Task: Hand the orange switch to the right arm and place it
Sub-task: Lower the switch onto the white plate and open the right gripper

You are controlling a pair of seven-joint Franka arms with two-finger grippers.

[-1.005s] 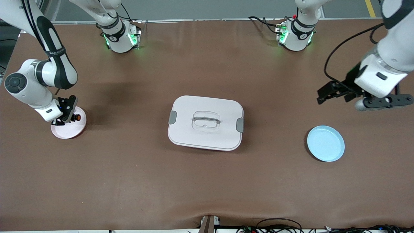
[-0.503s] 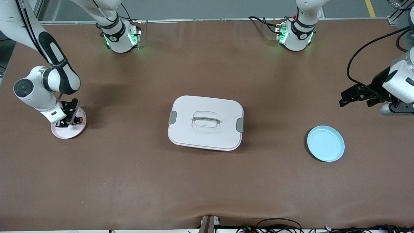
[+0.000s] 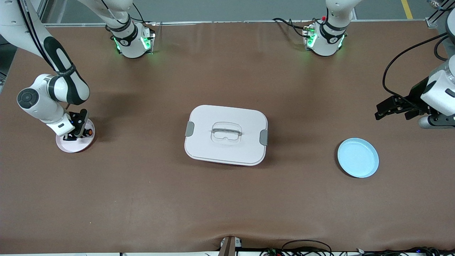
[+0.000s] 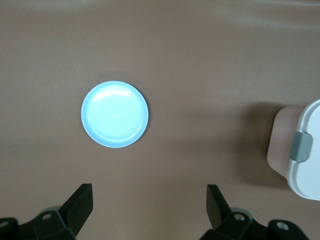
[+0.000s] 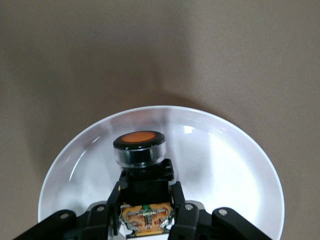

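The orange switch [image 3: 89, 132], a small black block with a round orange face, is between the fingers of my right gripper [image 3: 84, 132], which is shut on it. It is held low over a pale pink plate [image 3: 73, 145] at the right arm's end of the table. I cannot tell whether it touches the plate. In the right wrist view the switch [image 5: 139, 146] points its orange face away from the gripper [image 5: 146, 206], over the plate [image 5: 235, 170]. My left gripper [image 3: 386, 107] is open and empty, up over the bare table at the left arm's end; it also shows in the left wrist view [image 4: 150, 205].
A white lidded box [image 3: 226, 134] with grey clips sits mid-table; its corner shows in the left wrist view [image 4: 302, 150]. A light blue empty plate [image 3: 358, 157] lies nearer the front camera than the left gripper, also seen in the left wrist view [image 4: 115, 121].
My left arm has drawn back toward the left arm's end of the table. My right gripper has shifted slightly over the pink plate with the switch still in it.
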